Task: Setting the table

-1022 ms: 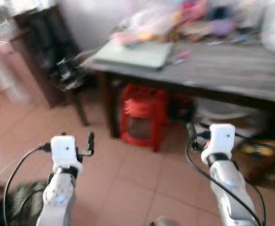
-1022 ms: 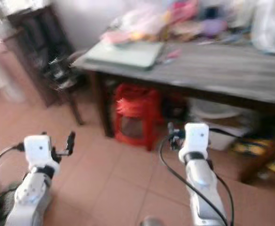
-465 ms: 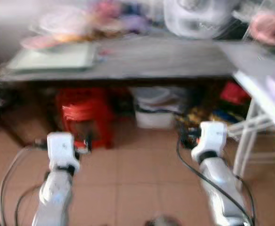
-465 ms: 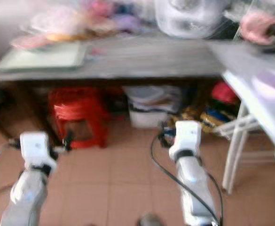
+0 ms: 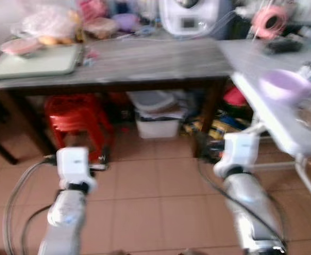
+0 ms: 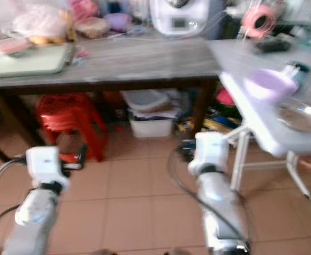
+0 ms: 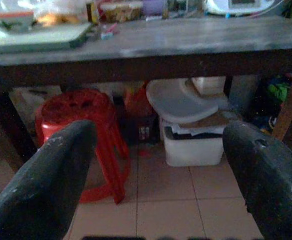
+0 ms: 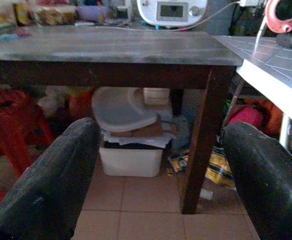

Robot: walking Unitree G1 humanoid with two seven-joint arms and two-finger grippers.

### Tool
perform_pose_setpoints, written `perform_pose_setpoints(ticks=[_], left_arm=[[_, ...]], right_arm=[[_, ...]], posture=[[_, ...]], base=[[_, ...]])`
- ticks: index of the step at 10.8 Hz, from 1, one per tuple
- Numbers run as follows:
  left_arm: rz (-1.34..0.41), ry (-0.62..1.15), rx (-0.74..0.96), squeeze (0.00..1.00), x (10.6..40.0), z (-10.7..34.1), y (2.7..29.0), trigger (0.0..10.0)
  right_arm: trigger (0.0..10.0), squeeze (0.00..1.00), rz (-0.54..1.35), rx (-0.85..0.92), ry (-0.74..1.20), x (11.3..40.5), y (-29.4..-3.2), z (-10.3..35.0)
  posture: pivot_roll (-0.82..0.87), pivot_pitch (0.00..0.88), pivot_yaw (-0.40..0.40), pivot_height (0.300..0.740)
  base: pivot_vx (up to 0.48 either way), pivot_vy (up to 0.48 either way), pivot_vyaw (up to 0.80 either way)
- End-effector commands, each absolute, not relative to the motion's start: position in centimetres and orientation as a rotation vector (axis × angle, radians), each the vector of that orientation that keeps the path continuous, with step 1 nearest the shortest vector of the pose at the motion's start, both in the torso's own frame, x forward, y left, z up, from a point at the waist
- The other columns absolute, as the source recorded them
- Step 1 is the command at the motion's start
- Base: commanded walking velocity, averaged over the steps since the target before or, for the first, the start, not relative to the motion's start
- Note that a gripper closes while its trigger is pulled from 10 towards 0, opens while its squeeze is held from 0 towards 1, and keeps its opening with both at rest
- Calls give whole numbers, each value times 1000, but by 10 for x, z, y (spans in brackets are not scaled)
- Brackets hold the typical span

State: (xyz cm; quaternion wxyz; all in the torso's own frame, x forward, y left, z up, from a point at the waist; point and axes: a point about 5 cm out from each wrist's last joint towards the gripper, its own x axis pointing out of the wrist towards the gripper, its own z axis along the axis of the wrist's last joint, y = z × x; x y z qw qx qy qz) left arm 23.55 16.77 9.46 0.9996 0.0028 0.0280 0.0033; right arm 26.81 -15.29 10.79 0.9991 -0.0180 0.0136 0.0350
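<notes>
A lilac bowl (image 5: pixel 285 85) and a shiny dish (image 6: pixel 300 115) sit on a white folding table (image 5: pixel 272 125) at the right. A pale green tray (image 5: pixel 35 61) lies at the left end of the dark wooden table (image 5: pixel 155 61) ahead. Both arms are held out low over the tiled floor, short of the tables. My left gripper (image 7: pixel 158 132) is open with nothing between its fingers and faces the red stool. My right gripper (image 8: pixel 160 129) is open and empty too, facing the wooden table's leg (image 8: pixel 198 150).
Under the wooden table stand a red plastic stool (image 5: pixel 73 119) and a white lidded box (image 5: pixel 155 119), with bags beside them. A white appliance (image 5: pixel 190 16), food bags and jars crowd the back of the table. A pink round device stands at the far right.
The whole picture has swung to the right, bringing the white table with its bowl and dish into view. Both arms have moved a little, grippers still open.
</notes>
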Motion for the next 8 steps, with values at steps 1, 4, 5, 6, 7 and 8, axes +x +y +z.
perform_pose_setpoints(ticks=[1, 4, 5, 6, 7, 8], left_arm=[[-7, 51, -4, 0, 237, 97, 164, 10000], [-34, 41, -26, 0, 240, 99, 158, 10000], [-40, 44, -32, 0, 240, 99, 158, 10000], [-45, 42, -22, 0, 240, 99, 157, 10000], [-48, 43, -26, 0, 240, 99, 157, 10000], [-56, 44, -28, 0, 240, 100, 156, 10000]], right_arm=[[10000, 0, 58, -51, 4, 271, -158, 114], [10000, 0, 62, -56, -15, 276, -157, 118], [10000, 0, 60, -56, -12, 275, -157, 116], [10000, 0, 62, -56, -11, 274, -156, 116], [10000, 0, 66, -57, -14, 274, -156, 116], [10000, 0, 67, -57, -15, 274, -155, 116]], posture=[[-12, 67, 61, 740], [-14, 77, 69, 740], [-14, 78, 67, 740], [-14, 78, 67, 740], [-12, 81, 70, 740], [-11, 78, 70, 740]], base=[[0, -420, 0], [263, -398, 0], [285, -382, 0], [330, -345, 0], [349, -322, 0], [356, -319, 0]])
